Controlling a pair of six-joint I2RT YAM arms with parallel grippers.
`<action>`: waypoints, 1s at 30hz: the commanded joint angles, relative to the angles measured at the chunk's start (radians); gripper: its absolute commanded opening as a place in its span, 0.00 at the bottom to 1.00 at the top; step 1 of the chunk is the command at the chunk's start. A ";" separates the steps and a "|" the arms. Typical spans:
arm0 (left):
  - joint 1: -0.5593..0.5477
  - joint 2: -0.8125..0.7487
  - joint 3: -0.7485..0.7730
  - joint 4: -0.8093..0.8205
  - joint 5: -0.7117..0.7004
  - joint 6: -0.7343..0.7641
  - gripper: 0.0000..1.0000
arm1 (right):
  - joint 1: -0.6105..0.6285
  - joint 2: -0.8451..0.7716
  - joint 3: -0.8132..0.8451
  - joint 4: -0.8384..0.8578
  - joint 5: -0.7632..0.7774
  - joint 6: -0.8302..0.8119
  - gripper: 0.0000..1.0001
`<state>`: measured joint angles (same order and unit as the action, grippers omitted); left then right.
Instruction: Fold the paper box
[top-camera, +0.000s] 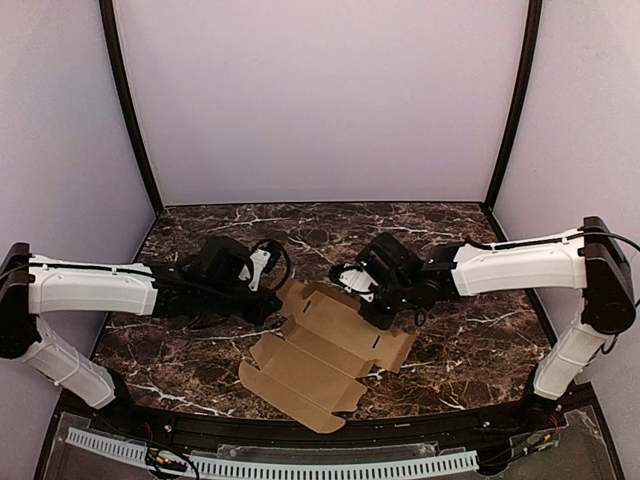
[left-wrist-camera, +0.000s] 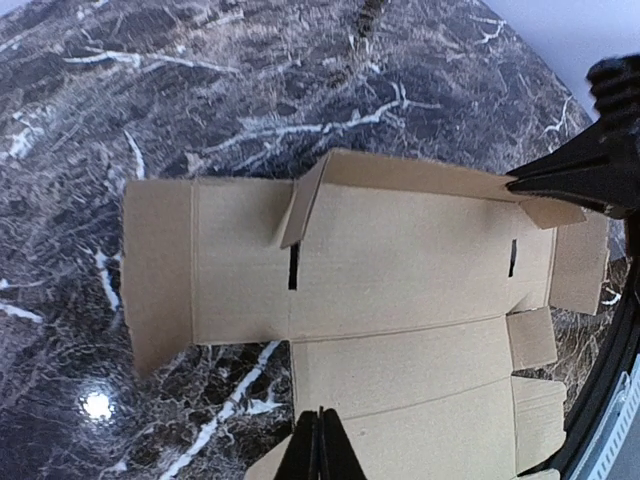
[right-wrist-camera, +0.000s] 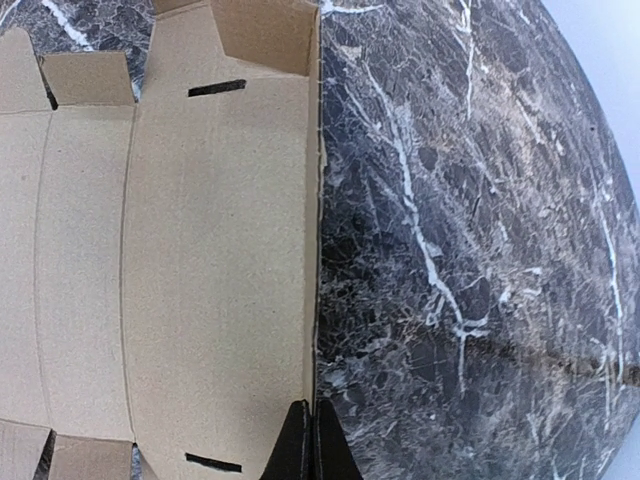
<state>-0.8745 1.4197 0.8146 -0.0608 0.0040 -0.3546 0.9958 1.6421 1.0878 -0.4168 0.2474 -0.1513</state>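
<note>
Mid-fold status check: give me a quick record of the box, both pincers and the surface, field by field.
box: paper box, brown die-cut sheet, mostly lying flat
raised part: long far flap tilted up off the sheet
slots: narrow cuts visible in the main panel
left pincer: fingers together over the sheet's left side; whether it grips the cardboard is unclear
right pincer: shut on the raised flap's edge
surface: dark marble table
progress: early, no walls standing upright yet
</note>
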 joint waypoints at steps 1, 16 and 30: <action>-0.004 -0.102 0.021 -0.106 -0.094 0.041 0.00 | 0.024 -0.033 -0.024 0.078 0.103 -0.144 0.00; 0.056 -0.293 -0.068 -0.060 -0.218 0.013 0.10 | 0.160 -0.148 -0.229 0.447 0.287 -0.564 0.00; 0.208 -0.180 -0.185 0.242 0.085 -0.020 0.35 | 0.239 -0.188 -0.388 0.789 0.406 -0.777 0.00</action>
<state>-0.6743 1.1961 0.6567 0.0555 -0.0277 -0.3733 1.2163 1.4475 0.7326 0.2146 0.5941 -0.8574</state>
